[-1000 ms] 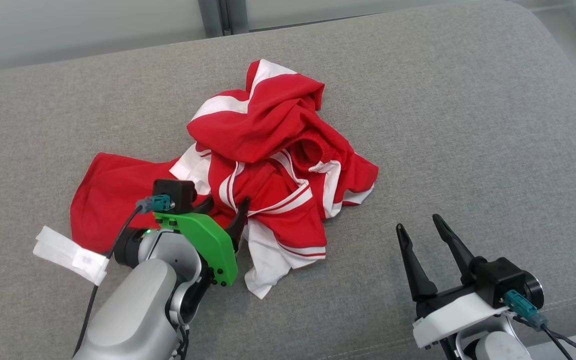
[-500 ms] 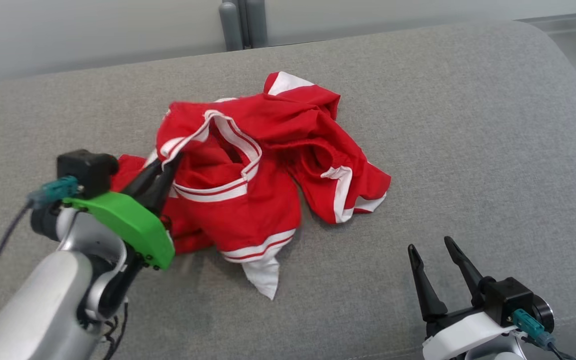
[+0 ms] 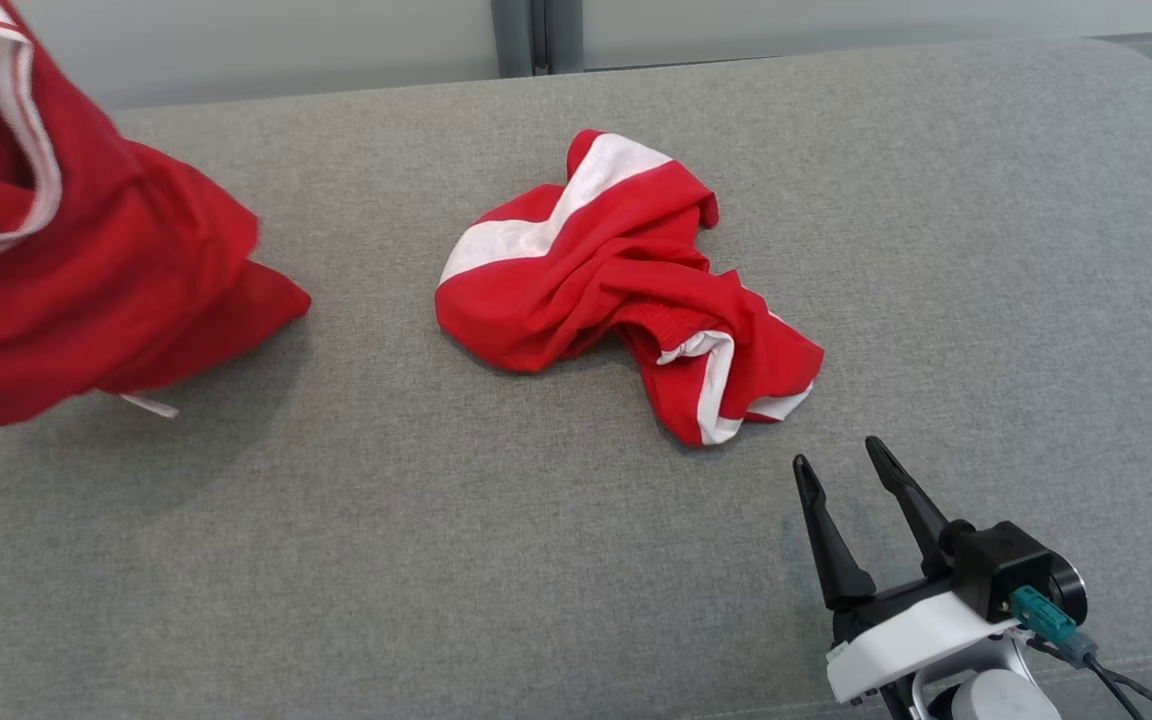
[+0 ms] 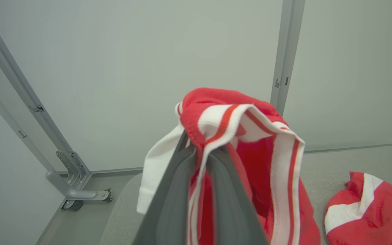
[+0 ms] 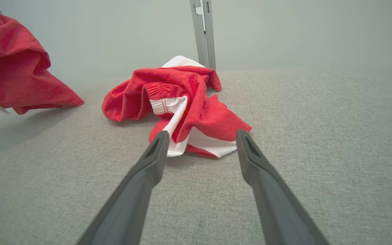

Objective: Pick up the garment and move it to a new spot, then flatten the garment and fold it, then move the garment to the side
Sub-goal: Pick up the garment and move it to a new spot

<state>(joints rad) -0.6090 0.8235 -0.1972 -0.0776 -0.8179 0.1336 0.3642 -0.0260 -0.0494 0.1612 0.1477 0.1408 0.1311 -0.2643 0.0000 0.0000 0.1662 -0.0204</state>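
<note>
At upper left the garment [image 3: 86, 270] hangs pinched in our left gripper [image 4: 201, 154] (right gripper [image 3: 836, 455] spread); we should lower it gently.

I saw a broad grey fabric cushion [image 3: 496, 560] spread across the head view, with a crumpled red-and-white cloth [image 3: 616, 285] lying near its middle. Behind it stood pale wall panels [image 4: 141, 68], joined by an upright metal post [image 4: 286, 64]. A slanted metal strut [image 4: 22, 102] ran down toward the floor.
</note>
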